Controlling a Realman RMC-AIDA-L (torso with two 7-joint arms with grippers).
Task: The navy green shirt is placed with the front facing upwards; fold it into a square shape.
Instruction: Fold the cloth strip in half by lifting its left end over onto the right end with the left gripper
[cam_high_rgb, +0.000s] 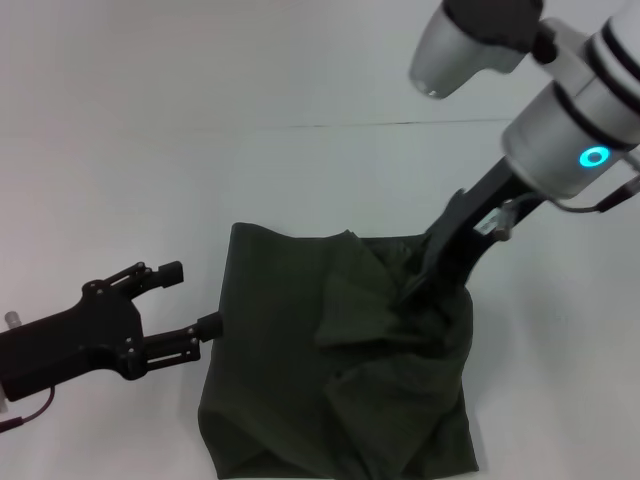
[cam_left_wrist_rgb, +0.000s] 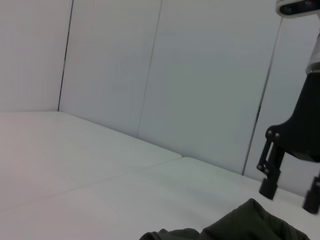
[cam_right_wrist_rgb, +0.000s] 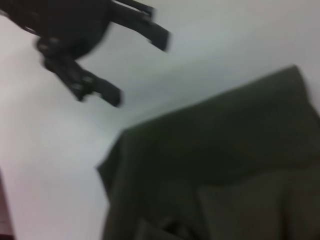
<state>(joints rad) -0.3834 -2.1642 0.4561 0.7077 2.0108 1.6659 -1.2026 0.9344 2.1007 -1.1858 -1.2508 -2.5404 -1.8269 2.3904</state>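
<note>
The navy green shirt (cam_high_rgb: 300, 350) lies partly folded on the white table, plain green side up, with a raised, crumpled fold (cam_high_rgb: 370, 300) near its middle. My right gripper (cam_high_rgb: 415, 290) reaches down over that fold at the shirt's right part. In the left wrist view the right gripper (cam_left_wrist_rgb: 290, 194) hangs just above the cloth (cam_left_wrist_rgb: 250, 222) with its fingers apart and nothing between them. My left gripper (cam_high_rgb: 190, 298) hovers open just off the shirt's left edge, holding nothing. The right wrist view shows the left gripper (cam_right_wrist_rgb: 135, 65) beside the shirt's corner (cam_right_wrist_rgb: 225, 165).
White table (cam_high_rgb: 200, 120) stretches around the shirt, with a seam line across the far side. Pale wall panels (cam_left_wrist_rgb: 200, 75) stand behind the table. The shirt's near edge runs off the bottom of the head view.
</note>
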